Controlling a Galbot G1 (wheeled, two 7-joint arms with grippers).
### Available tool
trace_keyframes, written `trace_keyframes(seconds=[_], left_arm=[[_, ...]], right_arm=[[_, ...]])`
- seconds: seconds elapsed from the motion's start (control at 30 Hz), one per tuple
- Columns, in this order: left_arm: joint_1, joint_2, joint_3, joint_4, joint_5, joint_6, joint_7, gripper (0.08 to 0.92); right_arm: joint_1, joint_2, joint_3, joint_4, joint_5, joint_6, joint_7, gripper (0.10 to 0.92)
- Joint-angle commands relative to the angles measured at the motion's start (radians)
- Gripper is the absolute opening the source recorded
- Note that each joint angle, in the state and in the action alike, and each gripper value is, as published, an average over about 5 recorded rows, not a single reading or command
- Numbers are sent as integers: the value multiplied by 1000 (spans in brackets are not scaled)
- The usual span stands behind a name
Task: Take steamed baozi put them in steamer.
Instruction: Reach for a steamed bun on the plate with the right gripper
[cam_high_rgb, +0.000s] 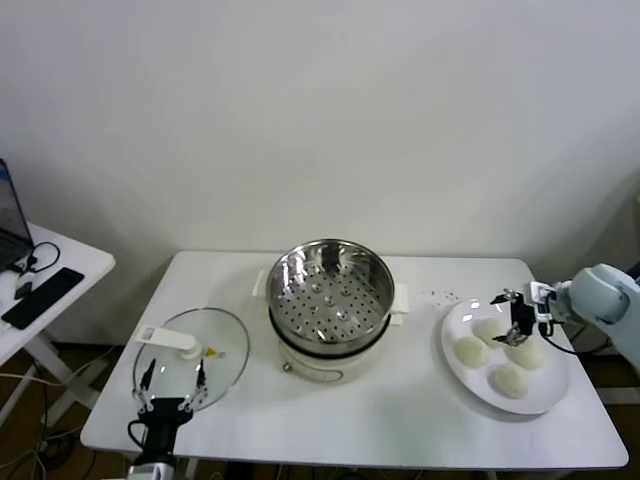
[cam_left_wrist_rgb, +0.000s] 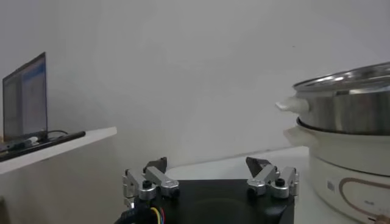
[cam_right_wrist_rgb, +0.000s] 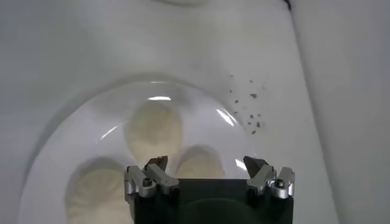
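White tabletop before a bare wall: four off-white domed steamed baozi (cam_high_rgb: 498, 352) sit on my round white plate (cam_high_rgb: 552, 398) near the right edge, my right gripper (cam_high_rgb: 514, 320) hovering over them, jaws spread and holding nothing, while the shiny perforated steel steamer (cam_high_rgb: 329, 283) waits empty mid-table toward the far edge. Squeezing too hard, I judge, could dent soft dough. My left gripper (cam_high_rgb: 172, 379) idles, jaws spread, over the glass lid (cam_high_rgb: 228, 345) at the near-left corner; I read no labels.
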Motion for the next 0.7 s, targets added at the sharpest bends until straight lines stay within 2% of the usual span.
trace_keyframes(seconds=[0.03, 0.37, 0.7], left_arm=[[5, 11, -6, 8, 1, -8, 0, 823], [4, 17, -15, 26, 3, -20, 1, 823], [-6, 19, -18, 54, 8, -33, 2, 823]], right_arm=[[399, 100, -485, -133, 40, 50, -118, 823], [491, 134, -635, -148, 64, 50, -139, 823], [418, 161, -597, -195, 50, 41, -126, 823]])
